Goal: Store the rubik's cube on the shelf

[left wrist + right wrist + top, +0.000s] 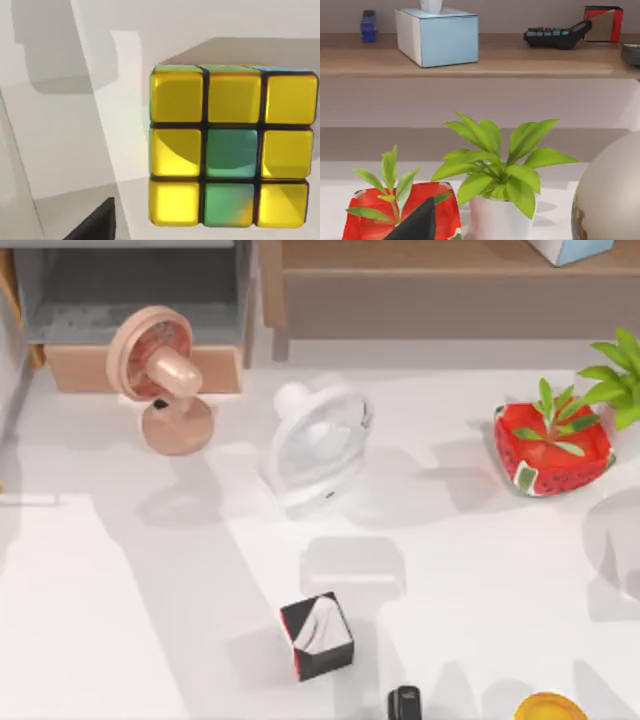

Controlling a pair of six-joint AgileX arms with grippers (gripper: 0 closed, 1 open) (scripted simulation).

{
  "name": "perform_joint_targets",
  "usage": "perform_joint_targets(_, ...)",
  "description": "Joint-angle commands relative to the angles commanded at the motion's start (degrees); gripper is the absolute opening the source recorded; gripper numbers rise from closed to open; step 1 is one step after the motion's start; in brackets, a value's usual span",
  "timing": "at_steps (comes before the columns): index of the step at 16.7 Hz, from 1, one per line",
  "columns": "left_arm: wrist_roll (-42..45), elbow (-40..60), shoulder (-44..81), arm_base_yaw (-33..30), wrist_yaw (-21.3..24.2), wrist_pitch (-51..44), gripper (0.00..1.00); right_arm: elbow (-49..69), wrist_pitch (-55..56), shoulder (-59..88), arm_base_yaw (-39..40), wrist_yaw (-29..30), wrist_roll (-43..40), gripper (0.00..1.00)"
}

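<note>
Whether the jaws are released or clenched we cannot tell on either arm: a dark sliver is all we see of the left gripper (94, 226) and of the right gripper (416, 223).

The rubik's cube (231, 146) sits close in front of our left wrist camera, on what looks like the pale table, its yellow and green face towards us. It stands apart from the dark sliver, so we judge it not yet grasped.

The shelf (420, 300) runs along the table's far edge, towards the right. From the right wrist it carries a blue tissue box (437, 35) and a calculator (557, 36), with bare board between them.

By our reckoning nothing is done yet: grasping, lifting, carrying and setting down all remain.
</note>
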Motion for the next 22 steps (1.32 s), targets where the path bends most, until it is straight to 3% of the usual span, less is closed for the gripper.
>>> perform_joint_targets(9, 0.3, 3.9, 7.5, -0.6, 0.4, 2.9, 1.00, 0.0, 0.0, 0.0, 0.0, 0.0, 0.0, 1.00)
perform_joint_targets(22, 0.3, 3.9, 7.5, -0.6, 0.4, 2.9, 0.02, 0.0, 0.0, 0.0, 0.0, 0.0, 0.0, 1.00)
